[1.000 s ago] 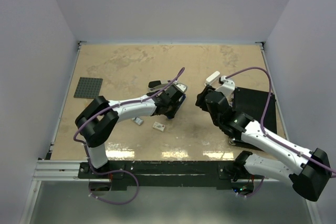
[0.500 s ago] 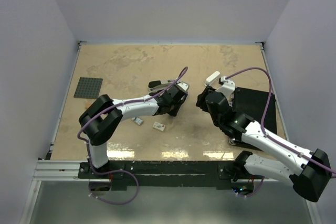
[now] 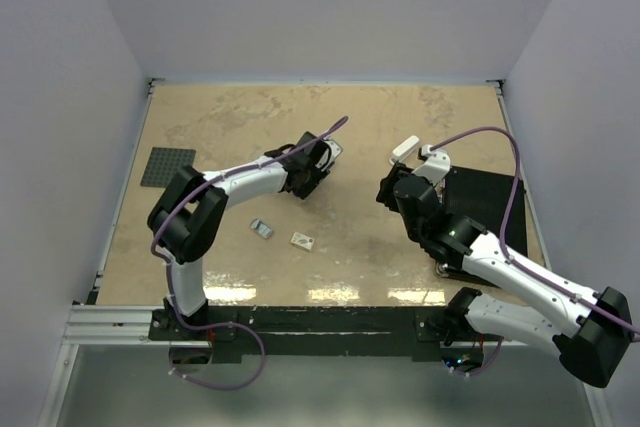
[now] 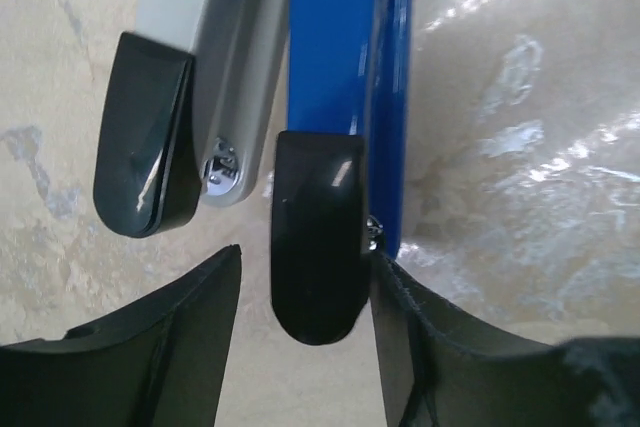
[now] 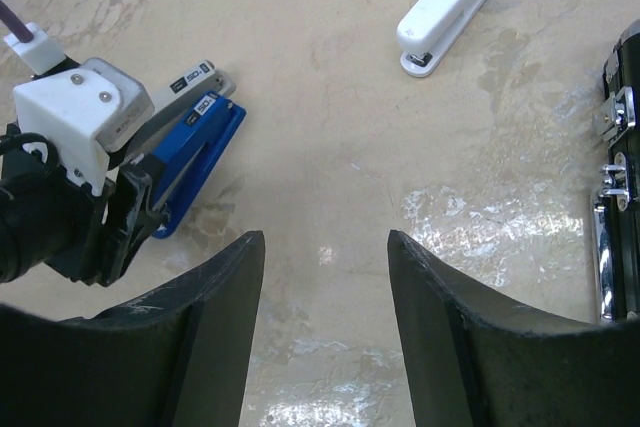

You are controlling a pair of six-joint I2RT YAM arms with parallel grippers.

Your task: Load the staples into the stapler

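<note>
**Blue stapler (image 4: 345, 67) lying closed, staples not yet loaded**
We list: grey staple tray (image 3: 262, 229) and whitish staple box (image 3: 303, 240), loose on the table (image 3: 200, 127) nearby. Left gripper (image 4: 305, 252), jaws spread about the stapler's black-capped end, probably to release it. Right gripper (image 5: 325, 247), spread and empty, free to fetch staples.

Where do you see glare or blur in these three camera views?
Top external: bright reflected strips on the table near the arm bases. Left wrist: the blue stapler is fairly sharp, the left fingers soft, with glare streaks upper right. Right wrist: glare patches mid-table; the white stapler is crisp.
</note>
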